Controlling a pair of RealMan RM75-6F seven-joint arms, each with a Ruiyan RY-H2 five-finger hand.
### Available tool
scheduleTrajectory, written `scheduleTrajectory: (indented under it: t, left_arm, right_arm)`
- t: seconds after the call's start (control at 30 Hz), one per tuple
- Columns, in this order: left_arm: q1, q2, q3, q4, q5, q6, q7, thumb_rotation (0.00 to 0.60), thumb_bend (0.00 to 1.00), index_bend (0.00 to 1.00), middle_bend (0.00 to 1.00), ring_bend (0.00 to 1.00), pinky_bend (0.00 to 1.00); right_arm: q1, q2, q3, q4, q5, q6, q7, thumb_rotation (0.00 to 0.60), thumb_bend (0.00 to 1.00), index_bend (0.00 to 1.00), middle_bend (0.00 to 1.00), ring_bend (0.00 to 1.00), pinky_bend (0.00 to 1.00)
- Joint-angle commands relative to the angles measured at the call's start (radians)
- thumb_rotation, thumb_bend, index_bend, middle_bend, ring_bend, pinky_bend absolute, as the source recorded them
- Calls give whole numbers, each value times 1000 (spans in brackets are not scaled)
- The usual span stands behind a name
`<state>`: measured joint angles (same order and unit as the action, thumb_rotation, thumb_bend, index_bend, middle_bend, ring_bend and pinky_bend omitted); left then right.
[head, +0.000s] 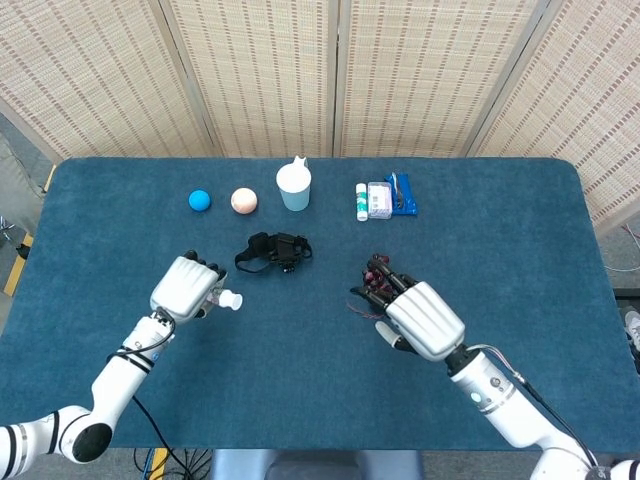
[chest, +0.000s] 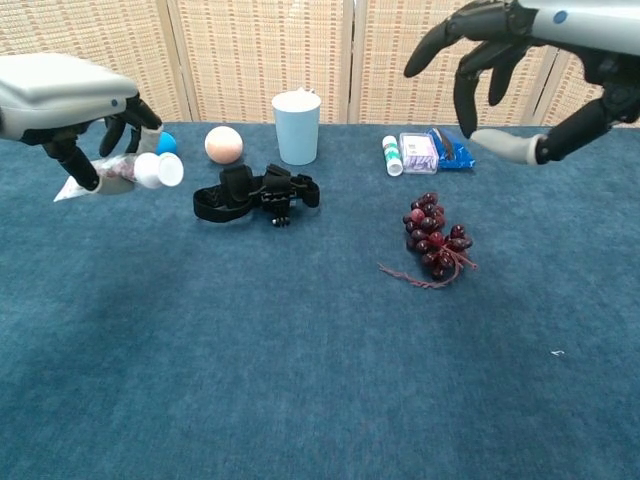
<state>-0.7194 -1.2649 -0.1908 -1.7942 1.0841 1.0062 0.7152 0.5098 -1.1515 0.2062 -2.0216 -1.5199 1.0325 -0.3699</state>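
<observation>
Left hand: the left hand is raised above the left part of the table, its fingers wrapped round a small squeeze tube with a white round cap; the cap points toward the table's middle, and the crimped end sticks out at the hand's outer side in the chest view.

Right hand: the right hand hangs in the air over the bunch of dark red grapes, fingers spread and curved downward, holding nothing. In the chest view it stands clearly above the fruit, not touching it.

Grapes: the bunch lies on the cloth right of centre, its thin stem trailing toward the near edge.

Table: a dark blue cloth-covered table carries everything.

Black strap: a black strap with a small camera mount lies near the middle, between the two hands and a little further back.

Back row, left: a small blue ball and a peach-coloured ball sit side by side, apart from each other.

Back row, centre: a pale blue cup stands upright just right of the peach ball.

Back row, right: a white and green tube, a clear flat packet and a blue packet lie close together.

Backdrop: woven reed screens stand behind the table.
</observation>
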Motion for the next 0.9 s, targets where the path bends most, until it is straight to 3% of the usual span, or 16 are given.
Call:
scheduleTrajectory:
  t: [0.03, 0.27, 0.4, 0.5, 0.7, 0.77, 0.9]
  left_arm:
    - [-35, -10, -10, -11, -55, -12, 33, 600, 366, 566, 727, 533, 314]
    - [-81, -13, -20, -20, -132, -7, 61, 600, 366, 568, 727, 533, 314]
    - [-103, -17, -18, -15, -169, -1, 72, 600, 366, 569, 726, 533, 314]
    - [-114, -18, -18, -10, -186, 5, 70, 600, 366, 569, 726, 533, 314]
    - [-135, -15, -13, -4, -225, 12, 69, 600, 366, 569, 726, 533, 314]
    - [-140, -14, -12, -3, -237, 14, 66, 600, 366, 569, 726, 533, 314]
    - [-152, -12, -9, -1, -265, 16, 61, 600, 365, 570, 726, 533, 314]
  right_arm:
    - [37, -28, 15, 4, 45, -36, -29, 600, 362, 227, 620, 432, 455]
    - [103, -56, 28, 15, 141, -76, -140, 600, 383, 228, 687, 501, 495]
    - [137, -95, 28, 31, 199, -70, -242, 600, 384, 308, 655, 495, 493]
    - [158, -120, 26, 40, 236, -66, -280, 600, 384, 338, 546, 418, 435]
    - [190, -158, 19, 54, 280, -57, -307, 600, 384, 340, 205, 107, 193]
    - [198, -169, 18, 59, 283, -54, -301, 600, 384, 340, 140, 34, 125]
    - [215, -198, 18, 76, 273, -41, -280, 600, 384, 340, 63, 0, 35]
